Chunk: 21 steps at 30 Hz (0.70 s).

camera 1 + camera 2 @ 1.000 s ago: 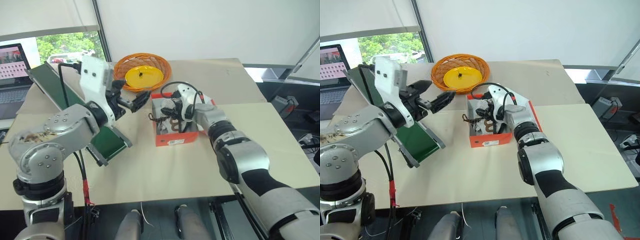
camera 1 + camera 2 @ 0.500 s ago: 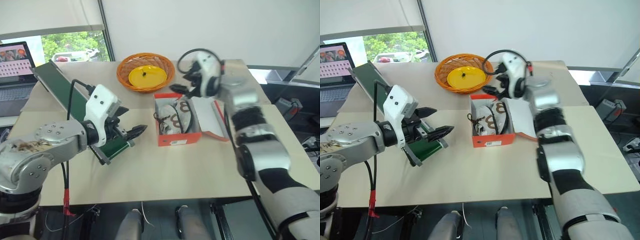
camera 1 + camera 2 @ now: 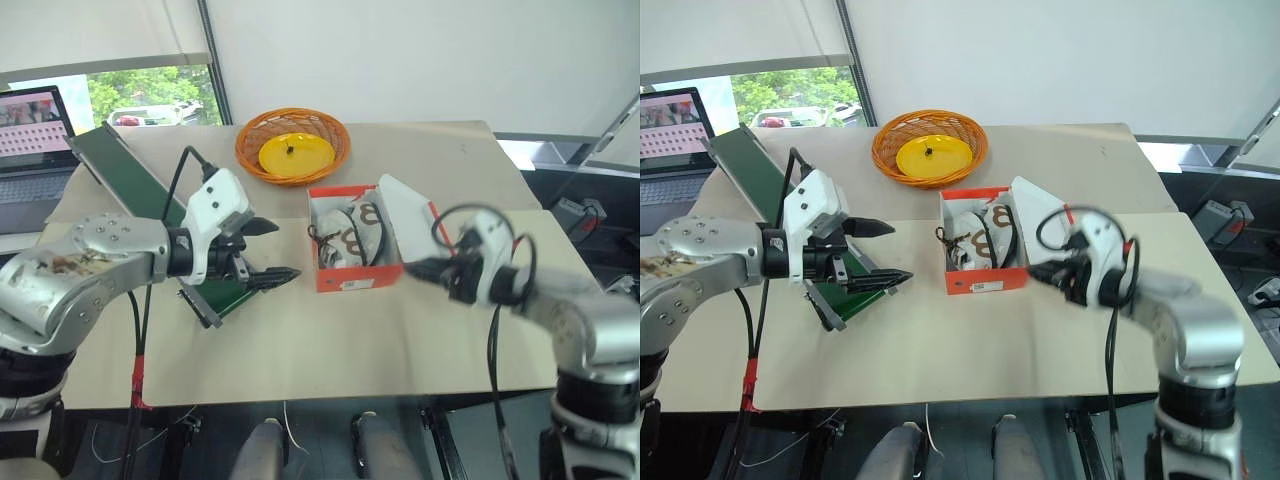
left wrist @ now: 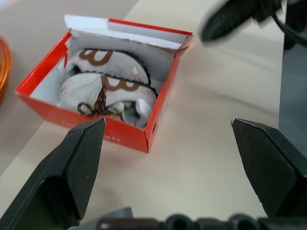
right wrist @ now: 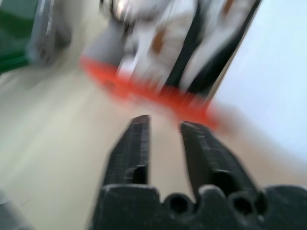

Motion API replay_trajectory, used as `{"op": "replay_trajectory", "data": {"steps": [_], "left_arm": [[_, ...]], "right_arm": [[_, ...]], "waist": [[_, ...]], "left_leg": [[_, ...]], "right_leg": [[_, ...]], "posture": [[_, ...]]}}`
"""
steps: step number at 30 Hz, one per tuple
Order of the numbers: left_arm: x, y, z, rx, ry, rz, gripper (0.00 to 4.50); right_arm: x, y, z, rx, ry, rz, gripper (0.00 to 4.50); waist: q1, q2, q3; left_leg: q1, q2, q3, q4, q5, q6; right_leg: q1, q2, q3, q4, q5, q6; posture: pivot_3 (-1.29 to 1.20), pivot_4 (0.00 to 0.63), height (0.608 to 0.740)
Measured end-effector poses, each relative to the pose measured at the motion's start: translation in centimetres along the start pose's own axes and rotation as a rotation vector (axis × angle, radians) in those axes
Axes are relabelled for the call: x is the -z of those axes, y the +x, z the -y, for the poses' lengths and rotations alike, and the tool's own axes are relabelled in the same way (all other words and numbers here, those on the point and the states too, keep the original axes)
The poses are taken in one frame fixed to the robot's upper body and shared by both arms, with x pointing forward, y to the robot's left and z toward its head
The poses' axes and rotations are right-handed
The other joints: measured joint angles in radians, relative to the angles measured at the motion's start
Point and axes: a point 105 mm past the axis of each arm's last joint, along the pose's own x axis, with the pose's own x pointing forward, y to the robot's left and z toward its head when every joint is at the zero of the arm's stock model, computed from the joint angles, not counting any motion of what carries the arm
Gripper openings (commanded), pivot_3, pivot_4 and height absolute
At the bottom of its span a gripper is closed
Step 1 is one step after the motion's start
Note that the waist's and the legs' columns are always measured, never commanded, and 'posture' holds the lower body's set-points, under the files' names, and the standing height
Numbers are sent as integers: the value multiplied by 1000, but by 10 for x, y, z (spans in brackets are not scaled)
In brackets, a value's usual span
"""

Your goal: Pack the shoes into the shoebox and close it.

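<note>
Orange-red shoebox (image 3: 356,278) seen near table (image 3: 300,350) middle, just before orange wicker basket (image 3: 293,146) at far edge. Both white sneakers (image 4: 108,86) lying inside box: packing step judged done. Hinged lid (image 3: 410,226) propped up on box's right side, not yet shut: closing judged left. Right gripper (image 3: 420,270) just right of box, fingers together, nothing held. Left gripper (image 3: 268,250) well left of box, fingers spread wide, empty, over green board (image 3: 130,190).

Item count on the table

Two white sneakers with brown laces (image 4: 108,86); one orange-red cardboard shoebox (image 3: 357,277); one round orange wicker basket (image 3: 293,150); one green conveyor belt (image 3: 135,190); one laptop (image 3: 35,140); two claws.
</note>
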Motion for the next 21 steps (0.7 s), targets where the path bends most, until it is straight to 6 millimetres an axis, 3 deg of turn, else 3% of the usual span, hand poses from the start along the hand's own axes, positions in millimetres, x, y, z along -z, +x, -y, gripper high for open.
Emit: {"op": "replay_trajectory", "data": {"steps": [5,9,14,21], "left_arm": [[-11,-3,-10,0,36,3,4500],[-15,-1,-10,22,49,0,4500],[-26,-2,-9,40,20,28,4500],[-27,-4,-11,27,9,18,4500]], "right_arm": [[46,19,15,59,194,54,48],[68,33,47,172,285,161,48],[65,33,92,333,376,353,48],[53,46,108,364,399,465,48]], "waist": [[1,0,0],[0,0,0],[-2,0,0],[-18,0,0]], "left_leg": [[0,1,1,0,0,0],[1,2,2,0,0,0],[2,2,2,0,0,0],[5,5,3,-1,0,0]], "right_leg": [[0,1,1,0,-1,2],[-1,2,2,1,0,0],[0,2,3,1,0,0],[2,6,5,1,1,-1]], "posture": [[0,150,740],[0,150,740],[0,150,740],[0,150,740]]}}
